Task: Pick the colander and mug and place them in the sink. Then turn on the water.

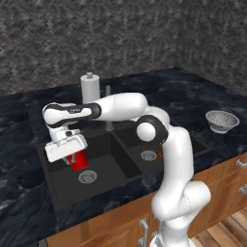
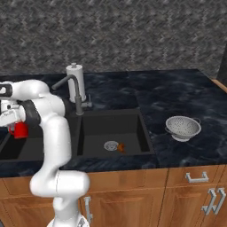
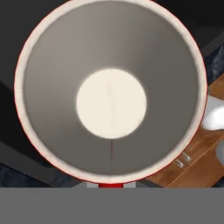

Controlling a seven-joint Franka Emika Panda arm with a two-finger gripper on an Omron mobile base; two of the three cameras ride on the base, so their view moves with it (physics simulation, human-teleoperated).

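Mug [image 1: 77,160] hangs upright over the left basin of the sink [image 1: 120,169], just above its drain, pinched at the handle by the closed gripper [image 1: 72,155]. Lower it straight down until the base sits on the basin floor, then let go, or it may tip. Colander [image 2: 182,127] waits on the counter to the right.

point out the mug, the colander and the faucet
mug [image 1: 77,161], left base view, on its red side below the hand
colander [image 2: 182,127], right base view, on its perforated inside
faucet [image 2: 78,95], right base view, on its upright stem
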